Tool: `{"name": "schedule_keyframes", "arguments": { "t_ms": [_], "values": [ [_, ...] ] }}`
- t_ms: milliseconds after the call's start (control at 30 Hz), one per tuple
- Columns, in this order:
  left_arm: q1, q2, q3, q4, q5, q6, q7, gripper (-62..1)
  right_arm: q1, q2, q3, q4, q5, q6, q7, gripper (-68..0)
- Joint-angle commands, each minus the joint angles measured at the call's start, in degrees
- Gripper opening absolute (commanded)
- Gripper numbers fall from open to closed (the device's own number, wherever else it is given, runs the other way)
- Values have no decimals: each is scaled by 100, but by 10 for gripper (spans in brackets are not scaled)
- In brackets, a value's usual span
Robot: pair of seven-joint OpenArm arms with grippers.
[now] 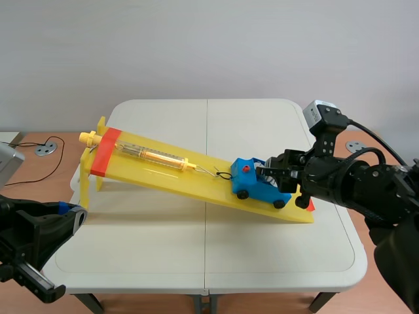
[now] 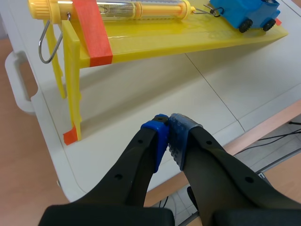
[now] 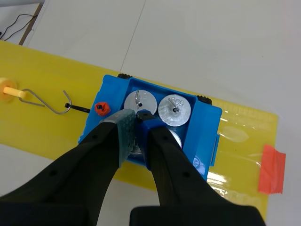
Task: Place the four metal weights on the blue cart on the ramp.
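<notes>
The blue cart (image 1: 256, 184) sits low on the yellow ramp (image 1: 163, 173), hooked to a spring scale (image 1: 149, 156). In the right wrist view the cart (image 3: 208, 126) holds two metal weights side by side (image 3: 141, 100) (image 3: 175, 110), and a third (image 3: 175, 137) shows partly beside my finger. My right gripper (image 3: 135, 116) (image 1: 265, 172) is down in the cart with its fingers closed over another weight (image 3: 134, 149), of which only a sliver shows. My left gripper (image 2: 168, 123) (image 1: 73, 216) hangs shut and empty off the table's near left edge, well short of the ramp (image 2: 188, 40).
The ramp's high end stands on yellow legs (image 2: 73, 94) at the left, with orange tape (image 2: 91, 30) across it. A wire hook (image 3: 47, 101) links the scale to the black loop on the cart's end. Orange tape (image 3: 272, 169) marks the ramp's low end. A white table (image 1: 209, 248) lies below.
</notes>
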Motion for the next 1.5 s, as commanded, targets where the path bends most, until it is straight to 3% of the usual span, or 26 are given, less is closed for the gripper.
{"name": "schedule_keyframes", "arguments": {
  "t_ms": [0,200,367,500,633,733,867,1167,1467],
  "values": [
    [-111,0,-79,369,-424,-144,-614,-569,789,-63,-17,238,354,129,885,-669],
    [-111,0,-79,369,-424,-144,-614,-569,870,-96,-37,140,356,195,885,-669],
    [-111,0,-79,369,-424,-144,-614,-569,852,-92,-37,140,358,702,680,-668],
    [-111,0,-79,369,-426,-144,-614,-569,789,-61,-37,142,385,1049,638,-611],
    [-114,0,-79,369,-426,-144,-616,-569,675,11,-31,142,485,1486,634,-608],
    [-114,0,-79,369,-426,-144,-616,-569,590,103,-31,153,568,1694,649,-547],
    [-114,0,-79,369,-426,-144,-619,-569,463,264,28,293,671,1694,761,-474],
    [-179,0,-79,372,-424,-245,-629,-569,-138,927,675,1519,811,1694,780,-475],
    [-459,280,-79,382,-413,-459,-588,-569,-1399,1808,1091,2623,813,1694,743,-475]
  ]
}}
